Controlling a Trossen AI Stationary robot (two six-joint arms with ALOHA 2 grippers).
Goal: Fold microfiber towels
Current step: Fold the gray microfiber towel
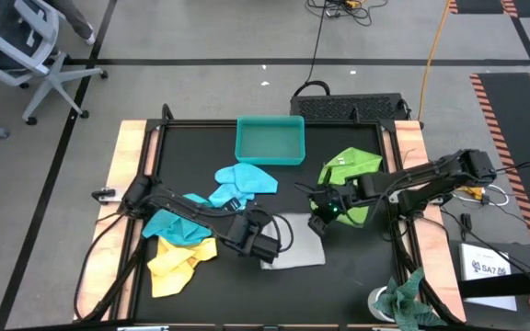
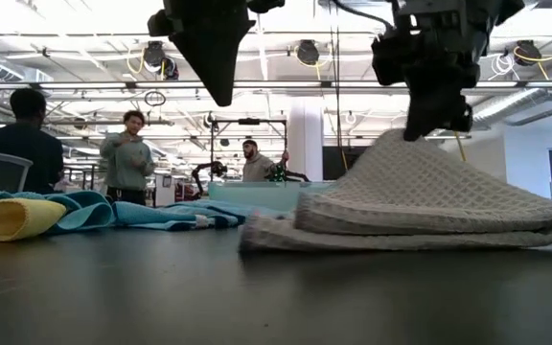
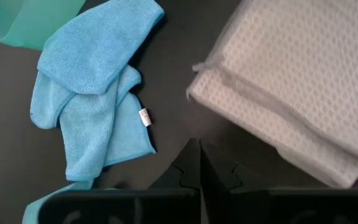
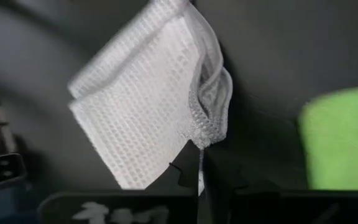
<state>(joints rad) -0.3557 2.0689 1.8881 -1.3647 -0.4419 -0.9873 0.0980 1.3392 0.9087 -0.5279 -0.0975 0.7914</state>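
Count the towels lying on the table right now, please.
5 visible: pale grey towel at centre, pinched by the right gripper; lime green towel beside it; light blue towel below the tray; turquoise towel and yellow towel under the left arm. Others may be hidden.

Pale grey waffle-weave towel (image 1: 294, 253), light blue microfiber cloth (image 3: 92, 93), turquoise cloth (image 1: 175, 226), yellow cloth (image 1: 178, 267), lime green cloth (image 1: 350, 167), teal plastic tray (image 1: 270, 157), black desk (image 1: 357, 276).
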